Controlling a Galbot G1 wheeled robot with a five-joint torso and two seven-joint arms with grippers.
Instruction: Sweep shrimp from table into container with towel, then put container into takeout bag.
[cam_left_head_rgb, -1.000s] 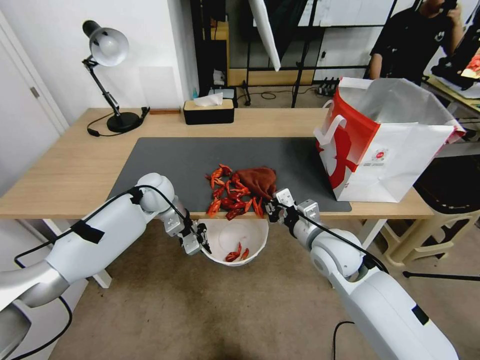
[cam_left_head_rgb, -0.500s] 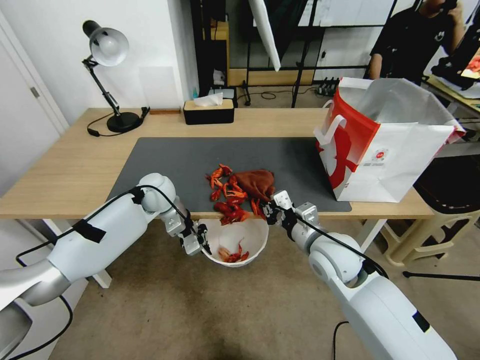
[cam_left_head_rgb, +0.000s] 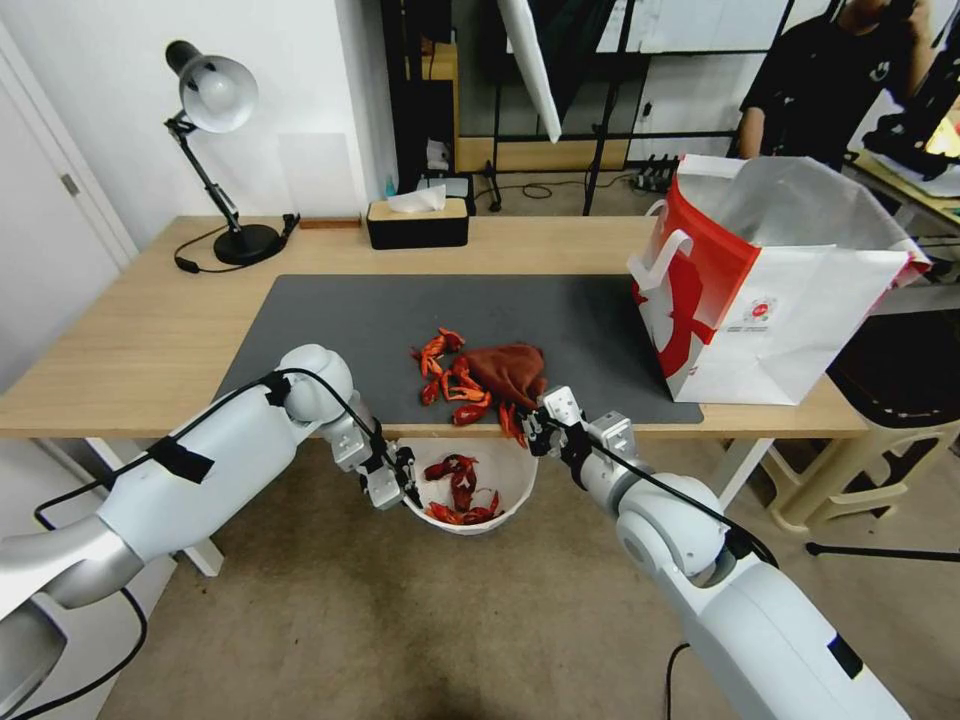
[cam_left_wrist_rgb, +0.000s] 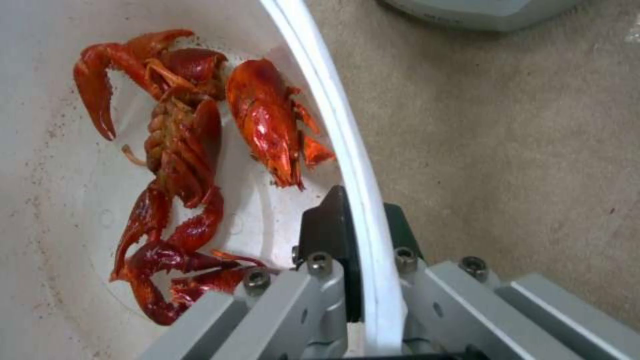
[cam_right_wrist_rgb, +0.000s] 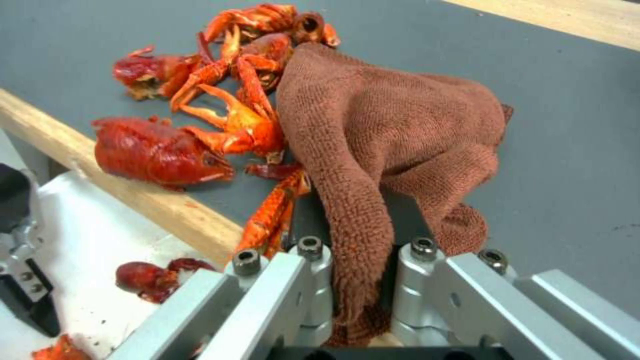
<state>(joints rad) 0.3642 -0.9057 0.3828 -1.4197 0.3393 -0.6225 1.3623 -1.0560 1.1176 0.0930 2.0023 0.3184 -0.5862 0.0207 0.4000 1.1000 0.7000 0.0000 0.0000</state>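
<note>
My left gripper is shut on the rim of the white container, holding it just below the table's front edge. Several red shrimp lie inside it. More shrimp sit on the grey mat near the edge. My right gripper is shut on the rust-red towel, which lies against the shrimp on the mat. The white and red takeout bag stands open at the table's right end.
A black tissue box and a desk lamp stand at the back of the table. A beige stool is beside the table's right end. Carpet floor lies under the container.
The right gripper dragged the towel toward the table edge, and several shrimp dropped off the mat into the container. Fewer shrimp lie at the edge now. The left gripper held the container still.
</note>
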